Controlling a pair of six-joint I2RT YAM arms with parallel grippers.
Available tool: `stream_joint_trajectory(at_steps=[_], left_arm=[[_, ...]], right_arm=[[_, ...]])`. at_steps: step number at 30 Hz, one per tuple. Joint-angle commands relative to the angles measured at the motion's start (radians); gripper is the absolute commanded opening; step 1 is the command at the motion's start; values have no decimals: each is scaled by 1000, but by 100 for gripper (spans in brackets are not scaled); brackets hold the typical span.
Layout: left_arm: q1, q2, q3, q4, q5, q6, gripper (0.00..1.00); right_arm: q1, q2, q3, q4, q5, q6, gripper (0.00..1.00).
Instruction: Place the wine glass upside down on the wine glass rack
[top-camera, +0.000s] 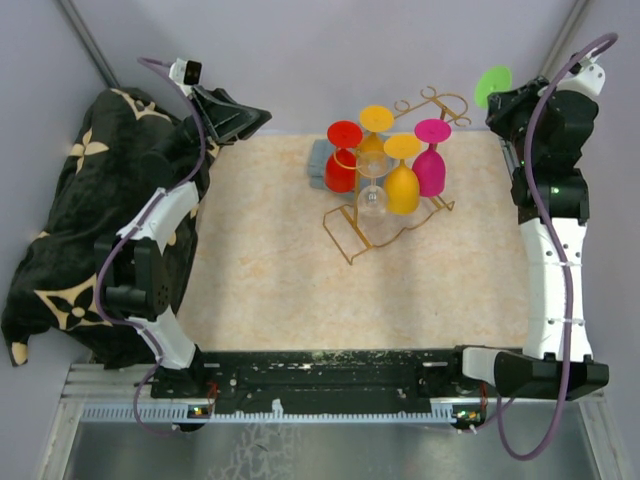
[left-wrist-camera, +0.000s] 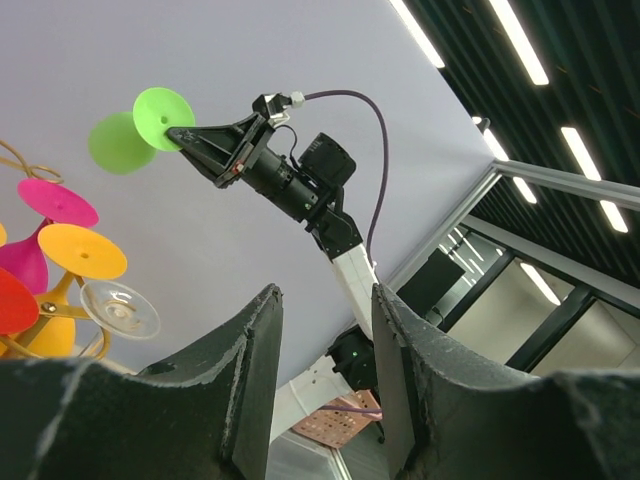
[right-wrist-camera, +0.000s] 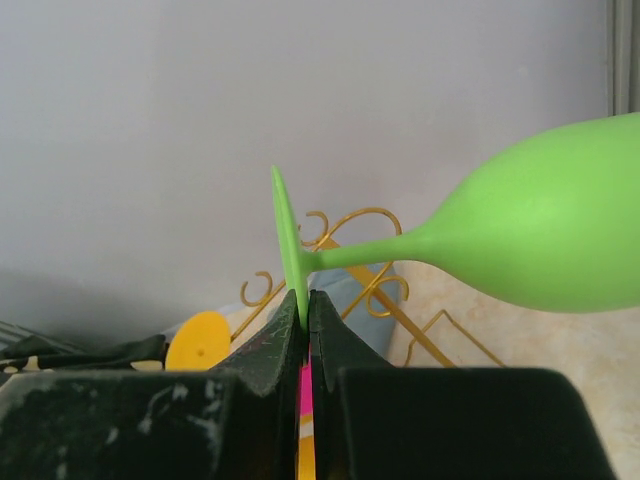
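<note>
The green wine glass (right-wrist-camera: 550, 230) lies sideways in the air, and my right gripper (right-wrist-camera: 306, 300) is shut on the rim of its round foot. From above, only the green wine glass foot (top-camera: 493, 85) shows at the back right, held in the right gripper's fingertips. The gold wire wine glass rack (top-camera: 352, 243) stands on the mat with red (top-camera: 343, 160), orange (top-camera: 402, 180), magenta (top-camera: 432, 155) and clear (top-camera: 372, 198) glasses hanging upside down. My left gripper (top-camera: 240, 118) is open and empty at the back left; its fingers (left-wrist-camera: 255, 370) frame my right arm against the wall.
A black patterned cloth (top-camera: 90, 220) is heaped along the left side under the left arm. A grey-blue object (top-camera: 320, 165) lies behind the rack. A beige mat (top-camera: 280, 280) covers the table. The rack's curled rail ends (right-wrist-camera: 350, 225) sit to the left of the green foot.
</note>
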Motion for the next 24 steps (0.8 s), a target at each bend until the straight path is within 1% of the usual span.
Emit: stream_joint_trajectory(at_steps=[1,5,13,20,24], left_arm=[[0,-33,-17,202,14,-6,47],[-1,-31,-18,205,12,-7,47],[-1,-29,-20,205,11,-7,46],[-1,-24,-18,204,5,-7,46],[-1,-24,-18,199,8,-6,46]], right_arm=[[-26,15,-5,2,-34,50,0],[-58,50,5,-33,-103,96,0],[-89,96,15,-90,-184,151,0],[-110,126,-7,-84,-288,210,0],[-112,140,-9,-91,-304,229,0]])
